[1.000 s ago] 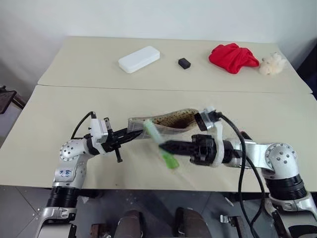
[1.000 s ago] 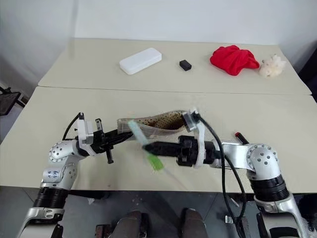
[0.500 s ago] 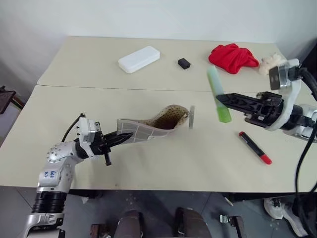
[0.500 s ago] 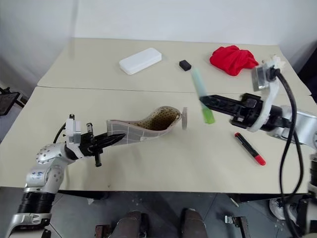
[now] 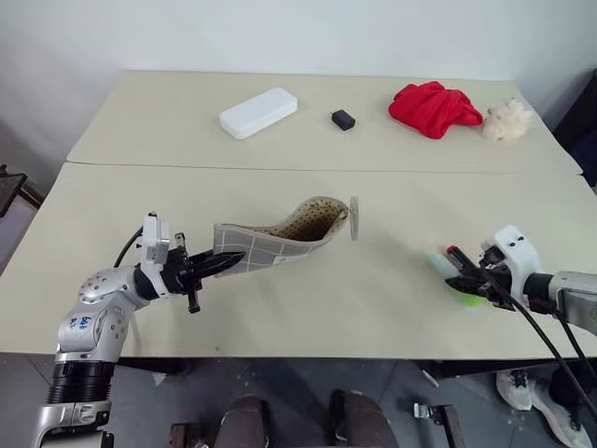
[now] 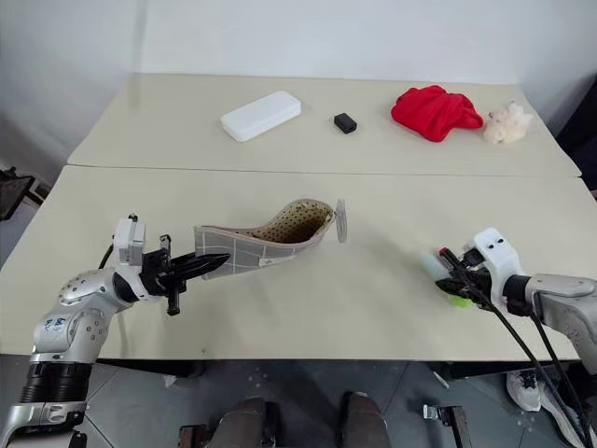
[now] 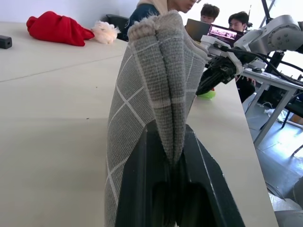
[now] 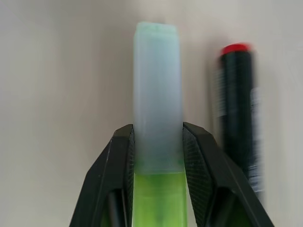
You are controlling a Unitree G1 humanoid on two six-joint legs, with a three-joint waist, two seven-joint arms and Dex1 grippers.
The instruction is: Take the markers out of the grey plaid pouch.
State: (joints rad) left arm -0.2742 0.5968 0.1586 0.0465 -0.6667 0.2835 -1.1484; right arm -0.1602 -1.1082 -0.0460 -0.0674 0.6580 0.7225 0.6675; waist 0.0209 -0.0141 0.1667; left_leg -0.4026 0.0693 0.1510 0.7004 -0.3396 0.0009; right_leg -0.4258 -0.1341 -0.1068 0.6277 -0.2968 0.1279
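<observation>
The grey plaid pouch (image 5: 270, 245) hangs just above the near table, its spotted brown lining showing at the open mouth. My left gripper (image 5: 220, 266) is shut on its closed end; the left wrist view shows the fabric (image 7: 156, 85) pinched between both fingers. At the table's right side my right gripper (image 5: 464, 280) is low over the surface, shut on a green marker (image 8: 157, 85) with a pale translucent cap. A black marker with a red end (image 8: 236, 109) lies on the table right beside it.
On the far table are a white hard case (image 5: 258, 112), a small black block (image 5: 343, 119), a red cloth (image 5: 434, 107) and a fluffy toy (image 5: 506, 119). A seam (image 5: 280, 168) divides the two tables. People sit at a desk beyond the table's right end (image 7: 213, 14).
My right gripper carried the green marker from the pouch's mouth far to the right and down to the table beside the red-ended marker. The left gripper drew the pouch slightly left.
</observation>
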